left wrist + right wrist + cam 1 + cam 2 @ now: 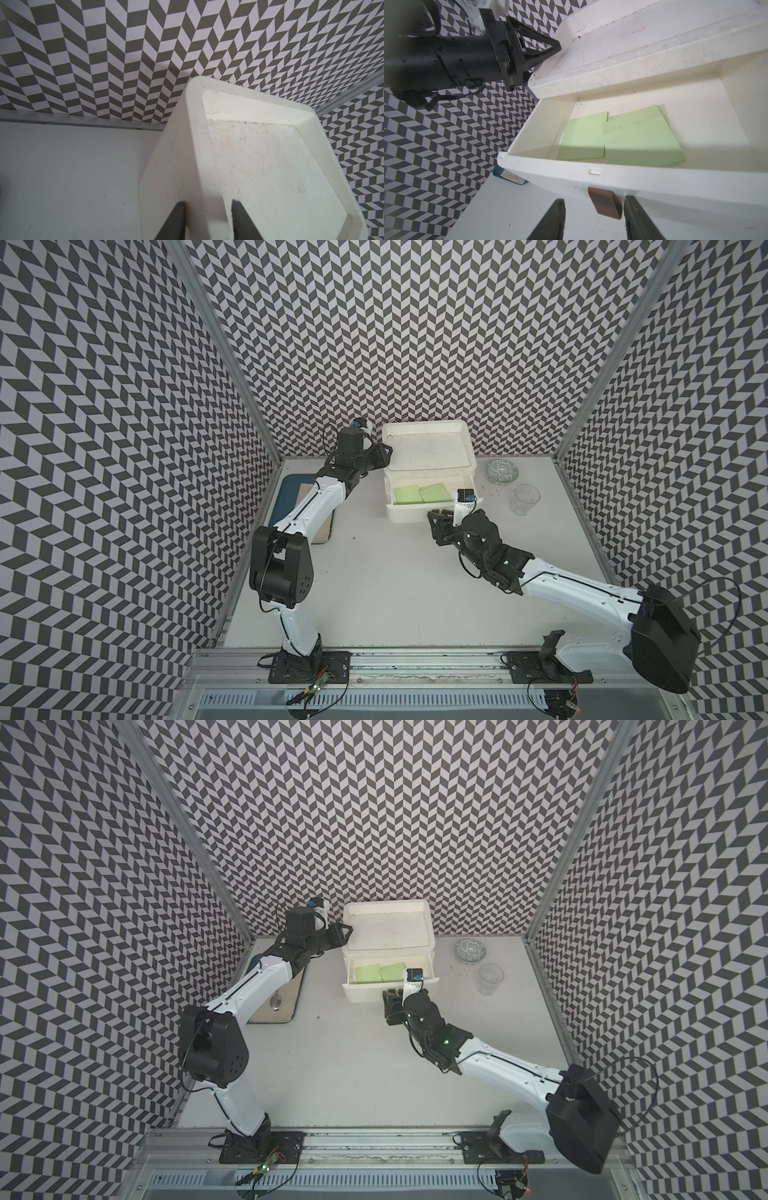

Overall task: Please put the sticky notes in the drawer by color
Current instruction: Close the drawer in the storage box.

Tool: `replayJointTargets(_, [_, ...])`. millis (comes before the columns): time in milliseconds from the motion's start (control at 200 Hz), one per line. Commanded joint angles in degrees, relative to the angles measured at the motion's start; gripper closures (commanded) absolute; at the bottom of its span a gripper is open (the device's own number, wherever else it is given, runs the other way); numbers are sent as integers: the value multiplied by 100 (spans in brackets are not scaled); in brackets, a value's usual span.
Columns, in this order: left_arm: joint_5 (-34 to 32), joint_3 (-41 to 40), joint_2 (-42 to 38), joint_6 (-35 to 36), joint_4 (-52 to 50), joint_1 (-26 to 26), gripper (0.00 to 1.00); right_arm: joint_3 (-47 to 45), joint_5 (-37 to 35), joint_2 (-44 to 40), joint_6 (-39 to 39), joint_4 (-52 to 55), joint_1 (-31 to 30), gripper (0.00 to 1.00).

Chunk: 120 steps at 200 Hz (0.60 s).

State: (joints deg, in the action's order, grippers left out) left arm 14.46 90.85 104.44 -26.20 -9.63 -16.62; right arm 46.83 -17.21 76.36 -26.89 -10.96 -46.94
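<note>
The drawer (428, 448) (386, 923) is a white chest at the back of the table, with its drawer (432, 512) pulled out. Light green sticky notes (419, 493) (380, 972) (623, 137) lie overlapping inside it. My left gripper (386, 454) (207, 202) is shut on the chest's left top rim, one finger outside the wall and one inside. My right gripper (438, 514) (595, 199) stands open at the drawer front. The brown handle (605, 205) sits between its fingers, close to one and clear of the other.
A blue tray (291, 485) holding a beige pad lies at the left, partly under my left arm. A patterned bowl (503, 471) and a clear glass (525, 498) stand right of the chest. Patterned walls close in the back and both sides.
</note>
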Motion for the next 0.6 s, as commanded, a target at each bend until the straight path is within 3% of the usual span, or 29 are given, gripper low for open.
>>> replayJointTargets(0, [593, -146, -152, 148, -255, -218, 62, 188, -11, 207, 122, -474, 75, 51])
replayJointTargets(596, [646, -208, -149, 154, -272, -254, 62, 906, 99, 1438, 200, -1399, 565, 51])
